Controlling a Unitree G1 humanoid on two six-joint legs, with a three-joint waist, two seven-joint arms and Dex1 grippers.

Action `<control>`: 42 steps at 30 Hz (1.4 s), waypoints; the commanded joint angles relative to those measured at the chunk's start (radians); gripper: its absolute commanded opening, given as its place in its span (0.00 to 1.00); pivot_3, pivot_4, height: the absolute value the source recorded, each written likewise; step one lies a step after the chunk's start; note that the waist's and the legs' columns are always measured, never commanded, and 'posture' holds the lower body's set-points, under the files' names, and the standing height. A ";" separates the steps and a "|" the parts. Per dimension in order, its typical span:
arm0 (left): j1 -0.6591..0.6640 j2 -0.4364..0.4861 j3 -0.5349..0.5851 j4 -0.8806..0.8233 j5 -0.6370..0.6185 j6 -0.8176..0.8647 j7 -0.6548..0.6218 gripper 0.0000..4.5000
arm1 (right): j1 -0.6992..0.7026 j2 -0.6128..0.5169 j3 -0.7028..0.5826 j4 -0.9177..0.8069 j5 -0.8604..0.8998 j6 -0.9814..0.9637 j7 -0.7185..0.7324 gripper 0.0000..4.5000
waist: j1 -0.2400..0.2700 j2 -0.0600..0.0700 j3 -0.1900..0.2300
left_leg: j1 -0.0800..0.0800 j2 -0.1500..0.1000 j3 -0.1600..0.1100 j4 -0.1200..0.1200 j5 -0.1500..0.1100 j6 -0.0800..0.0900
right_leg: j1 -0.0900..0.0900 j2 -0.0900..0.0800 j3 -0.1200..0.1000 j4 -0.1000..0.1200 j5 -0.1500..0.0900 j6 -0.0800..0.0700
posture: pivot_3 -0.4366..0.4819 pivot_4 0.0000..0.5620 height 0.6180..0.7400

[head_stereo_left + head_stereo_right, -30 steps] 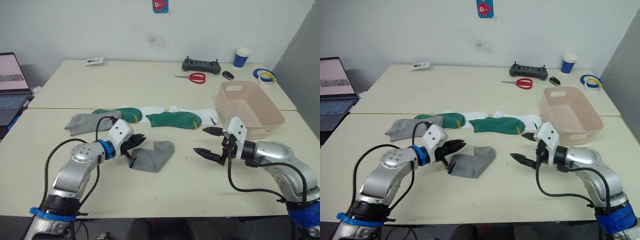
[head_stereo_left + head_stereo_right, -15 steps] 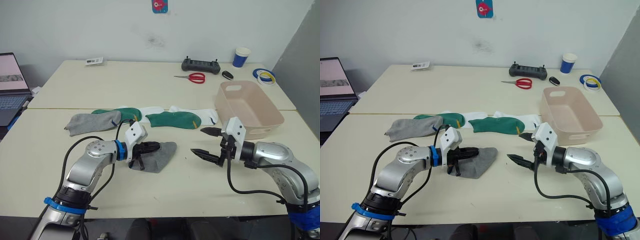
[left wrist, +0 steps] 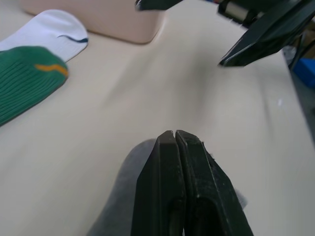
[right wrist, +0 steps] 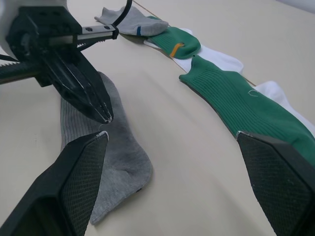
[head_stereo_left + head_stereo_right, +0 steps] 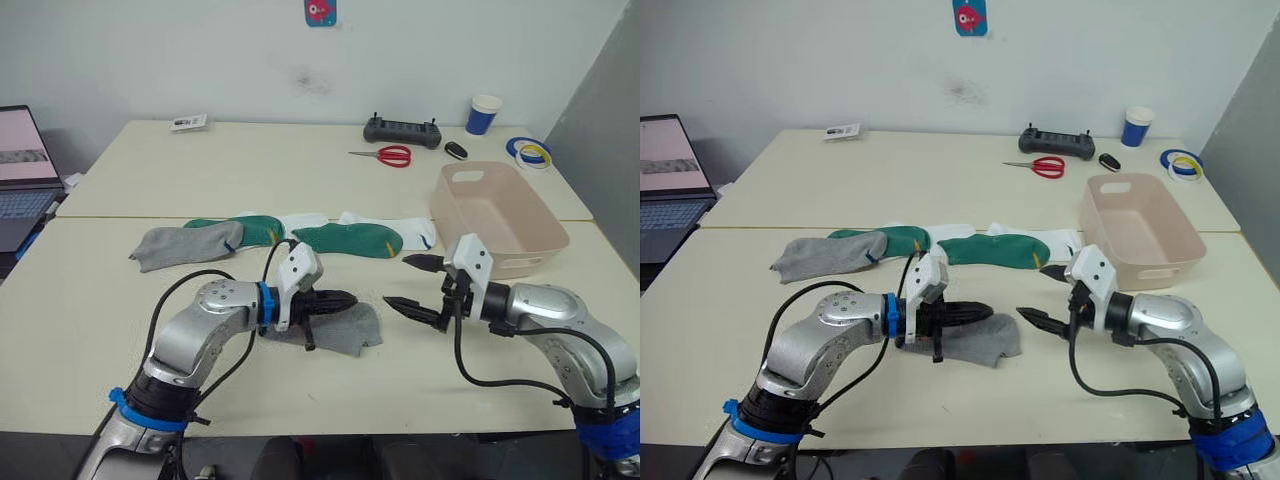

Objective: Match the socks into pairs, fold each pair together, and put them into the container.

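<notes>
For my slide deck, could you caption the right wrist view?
Left gripper, shut, is over a grey sock, to the left of the open right gripper.

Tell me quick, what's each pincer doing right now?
Left pincer: closed, its tips over the grey sock; whether it grips the sock can't be told.
Right pincer: open, holding nothing.

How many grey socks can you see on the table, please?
2. One grey sock lies near the front edge under the shut left claw. The other lies at the left end of the row of socks, partly overlapping a green sock.
</notes>
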 commanded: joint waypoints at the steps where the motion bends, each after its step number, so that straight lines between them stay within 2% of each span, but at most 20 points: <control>1: 0.007 0.079 0.072 -0.024 0.048 -0.092 0.005 0.01 | 0.000 -0.054 -0.012 -0.024 -0.024 -0.050 0.051 1.00 | -0.003 0.000 0.000 | 0.000 0.000 0.000 0.000 0.000 0.000 | 0.000 0.000 0.000 0.000 0.000 0.000 | 0.48 0.27 1.00; 2: 0.023 0.118 0.101 -0.018 0.052 -0.116 -0.010 0.01 | 0.010 -0.076 0.002 -0.027 -0.040 -0.077 0.080 1.00 | -0.005 0.000 0.000 | 0.001 0.000 0.000 0.000 0.000 0.000 | 0.000 0.000 0.000 0.000 0.000 0.000 | 0.48 0.27 1.00; 5: 0.095 0.235 0.181 0.004 0.057 -0.230 -0.086 0.14 | 0.046 -0.129 0.066 -0.026 -0.107 -0.194 0.165 1.00 | -0.011 0.000 0.000 | 0.001 0.001 -0.001 -0.001 0.000 0.000 | 0.000 0.001 0.000 0.000 0.000 0.000 | 0.48 0.27 1.00; 10: 0.283 0.350 0.322 0.045 0.034 -0.402 -0.224 0.49 | 0.064 -0.143 0.185 0.023 -0.235 -0.394 0.254 1.00 | -0.016 0.000 0.000 | 0.001 0.001 0.001 -0.001 0.000 0.000 | -0.001 -0.001 0.000 -0.001 -0.001 0.000 | 0.48 0.27 1.00; 13: 0.382 0.384 0.358 0.072 0.071 -0.539 -0.278 0.71 | 0.055 -0.126 0.216 0.063 -0.265 -0.466 0.279 1.00 | -0.018 0.000 0.000 | 0.001 0.000 0.002 -0.001 0.000 0.000 | -0.001 -0.002 0.000 -0.001 -0.001 0.000 | 0.48 0.27 1.00; 17: 0.429 0.366 0.338 0.237 0.210 -0.905 -0.279 0.99 | 0.022 -0.078 0.302 0.185 -0.374 -0.642 0.303 1.00 | -0.009 0.000 0.000 | 0.001 0.000 0.002 -0.001 0.000 0.000 | 0.000 -0.002 0.000 -0.001 -0.001 0.000 | 0.48 0.27 1.00; 18: 0.411 0.349 0.316 0.288 0.255 -0.989 -0.253 1.00 | 0.009 -0.056 0.323 0.219 -0.403 -0.684 0.295 1.00 | -0.007 0.000 0.000 | 0.001 0.000 0.002 -0.001 0.000 0.000 | 0.000 -0.002 -0.001 -0.001 -0.001 0.000 | 0.48 0.27 1.00; 23: 0.314 0.303 0.234 0.450 0.406 -1.229 -0.165 1.00 | -0.039 0.018 0.369 0.339 -0.505 -0.847 0.255 1.00 | 0.004 0.000 0.000 | 0.000 0.000 0.003 -0.001 0.000 0.000 | -0.001 -0.002 0.000 -0.001 0.000 -0.001 | 0.48 0.27 1.00; 28: 0.251 0.297 0.181 0.545 0.467 -1.310 -0.122 1.00 | -0.068 0.057 0.376 0.424 -0.554 -0.944 0.228 1.00 | 0.004 0.001 -0.001 | 0.002 0.000 0.002 0.000 0.000 0.000 | 0.001 -0.002 0.000 -0.001 0.003 -0.004 | 0.48 0.27 1.00; 32: 0.209 0.281 0.126 0.601 0.491 -1.347 -0.109 0.79 | -0.091 0.069 0.366 0.444 -0.550 -0.960 0.236 0.79 | 0.004 0.002 -0.002 | 0.005 0.000 0.002 0.000 0.000 0.000 | 0.005 -0.002 -0.001 0.000 0.002 -0.004 | 0.48 0.27 1.00; 37: 0.176 0.258 0.072 0.645 0.503 -1.364 -0.102 0.44 | -0.112 0.084 0.369 0.474 -0.557 -0.974 0.239 0.40 | 0.008 0.003 -0.002 | 0.008 -0.001 0.001 0.000 0.000 0.000 | 0.009 -0.002 -0.001 -0.001 0.002 -0.004 | 0.48 0.27 1.00; 42: 0.186 0.271 0.057 0.626 0.444 -1.319 -0.135 0.07 | -0.110 0.086 0.362 0.462 -0.526 -0.961 0.262 0.01 | 0.007 0.003 -0.002 | 0.009 0.000 0.001 0.000 0.000 0.000 | 0.011 -0.002 -0.002 -0.001 0.002 -0.004 | 0.48 0.27 1.00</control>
